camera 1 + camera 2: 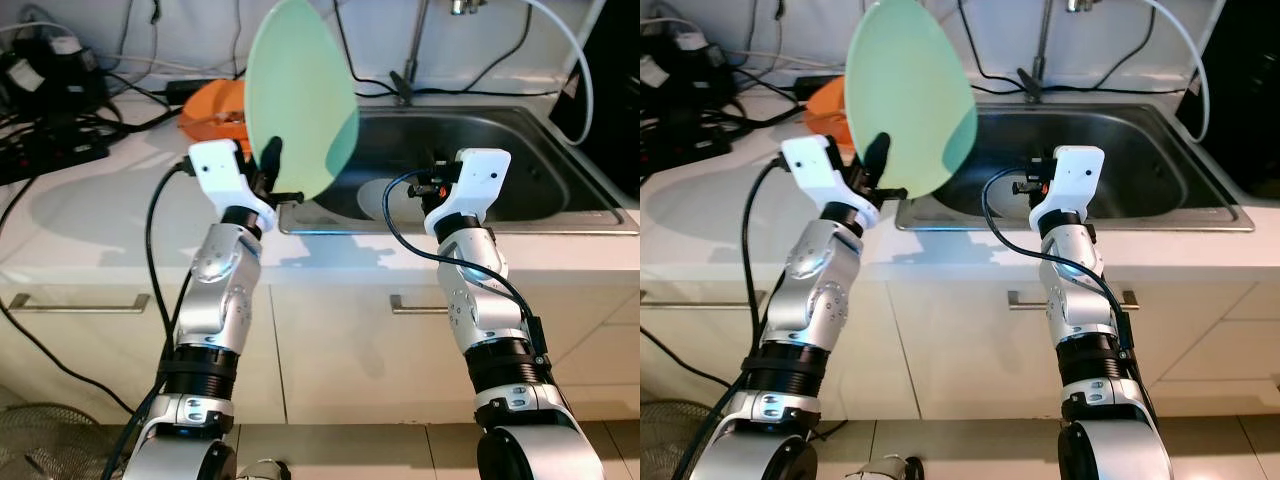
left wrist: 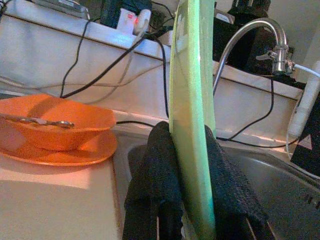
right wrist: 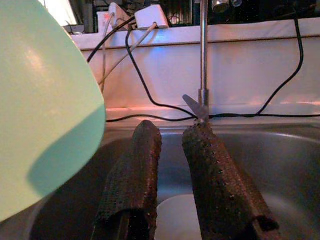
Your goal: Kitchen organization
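Observation:
A pale green plate stands on edge in the air above the left rim of the steel sink. My left gripper is shut on the plate's lower edge, one black finger on each face. My right gripper is open over the sink's front, with nothing between its fingers. Below it a white dish lies on the sink floor. An orange bowl with a metal utensil in it rests on an orange plate on the counter, left of the sink.
A tap rises behind the sink. Black cables and power strips crowd the counter's back left. A white hose hangs at the right. Cabinet drawers with handles lie below the white counter.

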`<state>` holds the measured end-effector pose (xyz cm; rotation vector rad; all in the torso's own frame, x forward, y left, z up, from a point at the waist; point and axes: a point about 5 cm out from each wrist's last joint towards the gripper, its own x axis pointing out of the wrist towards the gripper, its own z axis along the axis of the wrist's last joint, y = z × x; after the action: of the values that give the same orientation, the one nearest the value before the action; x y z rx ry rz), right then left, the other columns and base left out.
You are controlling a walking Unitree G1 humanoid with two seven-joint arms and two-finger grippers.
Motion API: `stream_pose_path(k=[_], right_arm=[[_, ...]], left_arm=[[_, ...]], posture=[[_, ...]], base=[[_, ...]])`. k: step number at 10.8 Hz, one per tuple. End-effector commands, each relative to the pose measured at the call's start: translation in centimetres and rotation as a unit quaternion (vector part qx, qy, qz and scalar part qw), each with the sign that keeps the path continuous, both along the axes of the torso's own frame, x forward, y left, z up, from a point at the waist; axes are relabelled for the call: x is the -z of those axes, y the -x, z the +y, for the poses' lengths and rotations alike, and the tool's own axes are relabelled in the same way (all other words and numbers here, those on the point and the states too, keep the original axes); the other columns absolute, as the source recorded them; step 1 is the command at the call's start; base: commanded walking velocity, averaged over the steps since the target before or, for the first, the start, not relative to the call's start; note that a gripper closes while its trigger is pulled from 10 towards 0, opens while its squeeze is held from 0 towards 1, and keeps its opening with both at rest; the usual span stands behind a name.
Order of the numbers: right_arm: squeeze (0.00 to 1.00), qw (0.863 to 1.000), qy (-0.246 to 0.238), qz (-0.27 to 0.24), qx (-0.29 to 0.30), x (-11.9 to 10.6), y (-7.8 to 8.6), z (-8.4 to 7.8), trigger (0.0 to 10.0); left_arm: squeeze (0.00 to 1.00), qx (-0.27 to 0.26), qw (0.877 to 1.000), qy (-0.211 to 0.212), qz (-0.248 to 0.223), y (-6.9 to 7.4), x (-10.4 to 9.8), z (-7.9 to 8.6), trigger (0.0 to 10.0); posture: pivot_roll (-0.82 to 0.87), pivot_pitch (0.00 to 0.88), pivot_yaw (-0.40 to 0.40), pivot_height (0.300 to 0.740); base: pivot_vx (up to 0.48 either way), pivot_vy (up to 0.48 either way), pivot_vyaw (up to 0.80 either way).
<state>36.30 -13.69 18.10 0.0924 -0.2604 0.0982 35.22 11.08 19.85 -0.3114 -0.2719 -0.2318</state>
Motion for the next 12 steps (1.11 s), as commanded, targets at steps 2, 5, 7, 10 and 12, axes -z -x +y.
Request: stream_pose_path(k=[2,5,7,10,12], right_arm=[[0.0,1.0,-0.009,-0.002,-0.001,-0.21,-0.02,-0.03,10.0],[0.0,1.0,-0.006,-0.003,0.001,-0.22,-0.02,-0.08,10.0],[0.0,1.0,0.0,-0.004,0.004,-0.26,-0.05,-0.18,10.0],[0.0,1.0,-0.002,-0.004,0.005,-0.25,-0.05,-0.21,10.0],[0.0,1.0,-0.002,-0.004,0.005,-0.21,-0.04,-0.24,10.0]], left_arm=[[0.0,0.003,1.0,-0.003,-0.023,0.03,-0.94,-0.28,10.0],[0.0,0.002,1.0,-0.005,-0.021,0.0,-0.86,-0.29,10.0],[0.0,0.002,1.0,-0.005,-0.02,-0.02,-0.82,-0.31,10.0],[0.0,0.001,1.0,-0.007,-0.018,-0.07,-0.74,-0.29,10.0],[0.0,0.0,1.0,-0.008,-0.017,-0.06,-0.7,-0.23,10.0]], posture=[[0.09,0.0,0.031,0.74],[0.09,0.0,0.03,0.74],[0.09,0.0,0.032,0.74],[0.09,0.0,0.03,0.74],[0.09,0.0,0.031,0.74]], base=[[0.0,0.0,0.0],[0.0,0.0,0.0],[0.126,0.0,0.0],[0.29,0.0,0.0],[0.319,0.0,0.0]])
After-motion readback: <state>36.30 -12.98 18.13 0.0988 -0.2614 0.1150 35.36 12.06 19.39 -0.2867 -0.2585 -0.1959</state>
